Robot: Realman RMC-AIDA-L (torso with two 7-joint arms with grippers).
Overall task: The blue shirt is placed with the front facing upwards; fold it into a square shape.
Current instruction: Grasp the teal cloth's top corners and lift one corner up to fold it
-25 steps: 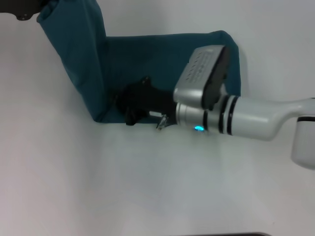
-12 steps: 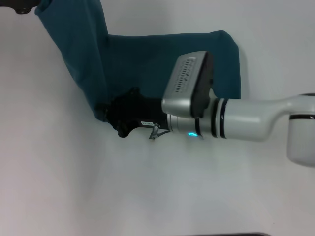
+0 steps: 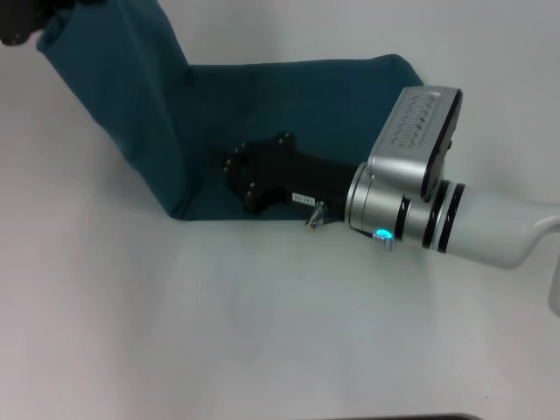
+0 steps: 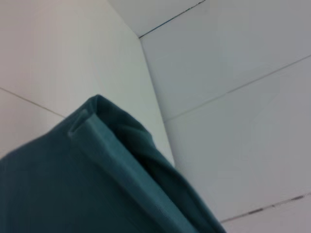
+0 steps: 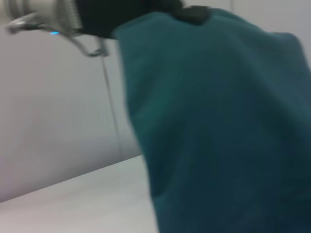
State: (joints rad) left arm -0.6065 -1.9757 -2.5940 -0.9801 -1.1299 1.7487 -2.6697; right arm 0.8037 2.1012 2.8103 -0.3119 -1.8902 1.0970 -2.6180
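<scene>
White tabletop (image 3: 219, 332) fills our head view, with the blue shirt (image 3: 306, 114) spread across its 12 o'clock half. One end of the shirt rises off the table toward 10 o'clock, hanging from our left gripper (image 3: 19, 24), of which only a dark edge shows at the corner; we cannot tell how its fingers stand. In the left wrist view, a folded, hemmed corner of the shirt sits close against pale wall panels. Our right gripper (image 3: 229, 166) reaches in from 3 o'clock, low over the shirt's near edge, its black body above the cloth. Whether its fingers are parted or pinching the fabric we cannot tell.
</scene>
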